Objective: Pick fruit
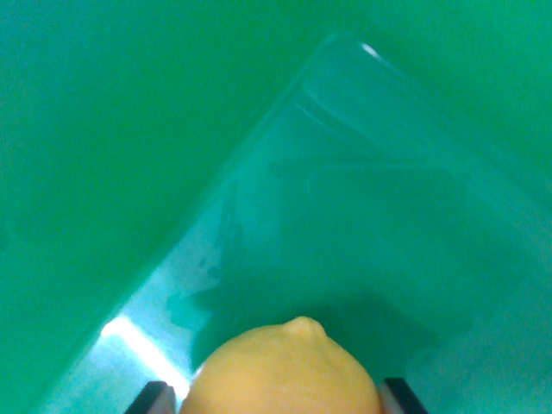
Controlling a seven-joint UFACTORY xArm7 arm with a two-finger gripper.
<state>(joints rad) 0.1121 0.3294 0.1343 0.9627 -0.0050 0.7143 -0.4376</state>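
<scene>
Lemon (283, 369): yellow, smooth, w/ a small nub at its tip pointing away from the camera. It sits between the end effector's (280, 398) 2 dark fingers (152, 398), which are clamped on it at either side. Beyond the lemon lie the floor and walls of a green plastic bin.

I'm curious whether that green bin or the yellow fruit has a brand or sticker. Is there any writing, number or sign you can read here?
None: no text, number or sign shows on the lemon or the green bin.
</scene>
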